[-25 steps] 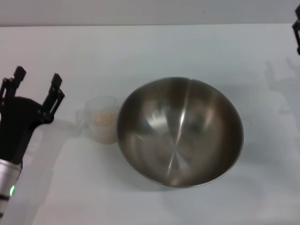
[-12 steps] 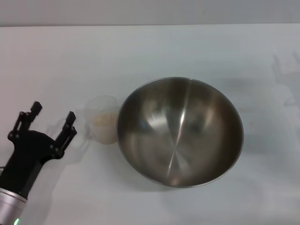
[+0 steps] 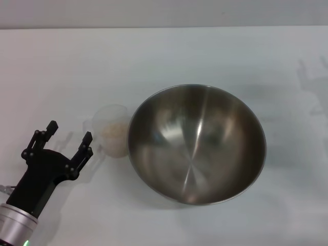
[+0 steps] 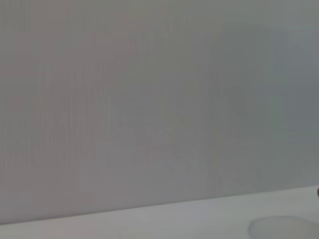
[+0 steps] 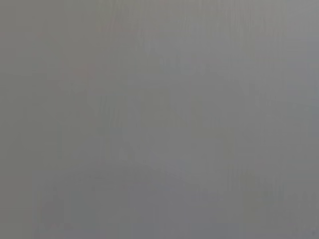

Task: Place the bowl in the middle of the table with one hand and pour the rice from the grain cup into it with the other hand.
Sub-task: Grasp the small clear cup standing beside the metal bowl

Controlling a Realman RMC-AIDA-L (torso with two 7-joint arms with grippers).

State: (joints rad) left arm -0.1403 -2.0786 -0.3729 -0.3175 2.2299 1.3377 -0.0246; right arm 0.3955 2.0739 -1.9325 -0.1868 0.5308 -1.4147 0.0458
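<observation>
The steel bowl (image 3: 197,143) stands on the white table (image 3: 154,56) near its middle, empty. The clear grain cup (image 3: 113,130) with rice (image 3: 115,130) in it stands upright just left of the bowl, almost touching it. My left gripper (image 3: 69,131) is open, low at the front left, its fingertips a little left of the cup and apart from it. The cup's rim shows at the edge of the left wrist view (image 4: 284,228). My right gripper is out of view; only its shadow lies on the table at the far right.
The table's far edge (image 3: 164,27) runs along the top of the head view, with a grey wall behind it. The right wrist view shows only plain grey.
My left gripper has come down toward the front and shifted right, closer to the cup, still open. My right gripper, at the top right edge a second ago, has left the view.
</observation>
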